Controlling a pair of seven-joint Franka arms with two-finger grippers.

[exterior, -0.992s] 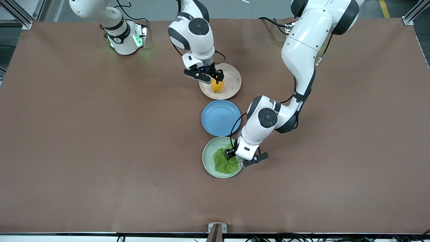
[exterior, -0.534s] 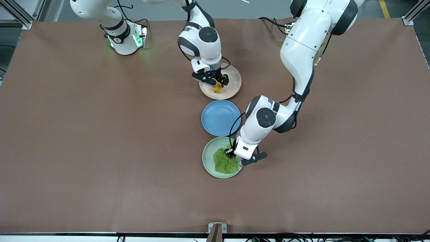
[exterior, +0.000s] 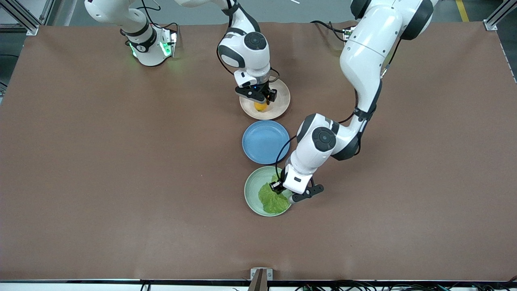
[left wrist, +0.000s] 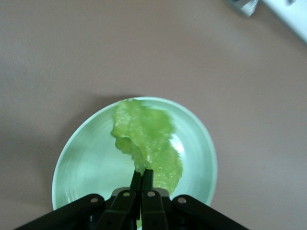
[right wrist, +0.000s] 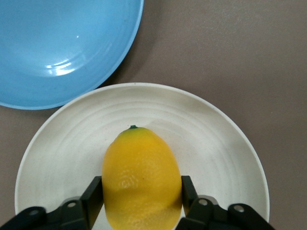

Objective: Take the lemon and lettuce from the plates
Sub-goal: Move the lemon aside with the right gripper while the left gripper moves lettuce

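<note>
The yellow lemon (exterior: 260, 107) lies on the pale beige plate (exterior: 281, 98). My right gripper (exterior: 261, 101) is down over it, and in the right wrist view (right wrist: 142, 186) its fingers are closing on both sides of the lemon (right wrist: 141, 172), which rests on the plate (right wrist: 216, 139). The green lettuce (exterior: 273, 199) lies on the mint green plate (exterior: 252, 186). My left gripper (exterior: 279, 188) is low over that plate. In the left wrist view (left wrist: 142, 175) its fingers are pinched shut on the leaf's narrow end (left wrist: 144, 134) over the plate (left wrist: 86, 158).
An empty blue plate (exterior: 265, 141) sits between the two plates, close to both, and its rim shows in the right wrist view (right wrist: 57, 43). Brown table cover (exterior: 121, 161) lies all around. The left arm's elbow hangs beside the blue plate.
My right gripper came down and its fingers began to close round the lemon. My left gripper stayed at the lettuce. The leaf and green plate shifted slightly.
</note>
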